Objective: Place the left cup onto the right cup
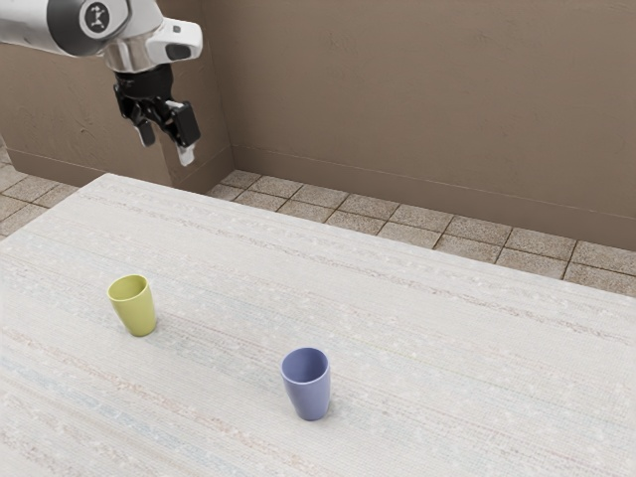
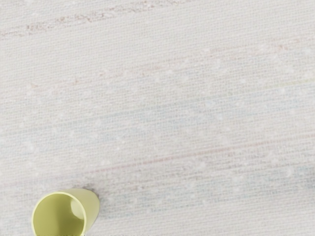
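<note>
Fingers: standing apart, gripping nothing, pointing down toward the table.
Gripper (image 1: 167, 142): hanging high over the far left corner of the table (image 1: 447, 328), well above both cups.
Green cup (image 1: 132, 305): sitting upright on the exterior view's left, well below the hand; the wrist view is looking straight into its open mouth.
Blue cup (image 1: 306, 383): standing upright to the right and nearer, well apart from the green one, carrying nothing on top.
Progress: by my reading, nothing is done yet. The drop to the green cup, the grasp, the lift, the carry and the placing onto the blue one are all waiting.
Count: two cups, one green and one blue; one gripper; one table.
</note>
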`<act>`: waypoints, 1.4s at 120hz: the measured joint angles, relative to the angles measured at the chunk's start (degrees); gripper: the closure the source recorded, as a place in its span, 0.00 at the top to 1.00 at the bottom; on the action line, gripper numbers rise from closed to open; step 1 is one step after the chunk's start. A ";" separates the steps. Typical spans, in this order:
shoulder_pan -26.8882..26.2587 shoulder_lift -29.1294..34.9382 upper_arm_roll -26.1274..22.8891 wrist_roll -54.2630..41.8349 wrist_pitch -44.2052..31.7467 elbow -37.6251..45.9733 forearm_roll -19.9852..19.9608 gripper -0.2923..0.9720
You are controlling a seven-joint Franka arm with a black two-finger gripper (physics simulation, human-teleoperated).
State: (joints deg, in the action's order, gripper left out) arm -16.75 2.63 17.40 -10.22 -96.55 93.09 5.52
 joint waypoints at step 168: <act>16.22 -7.77 0.62 -4.77 -17.37 18.48 -1.44 0.75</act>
State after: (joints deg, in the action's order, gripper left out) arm -0.53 -5.14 18.02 -14.99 -113.92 111.57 4.08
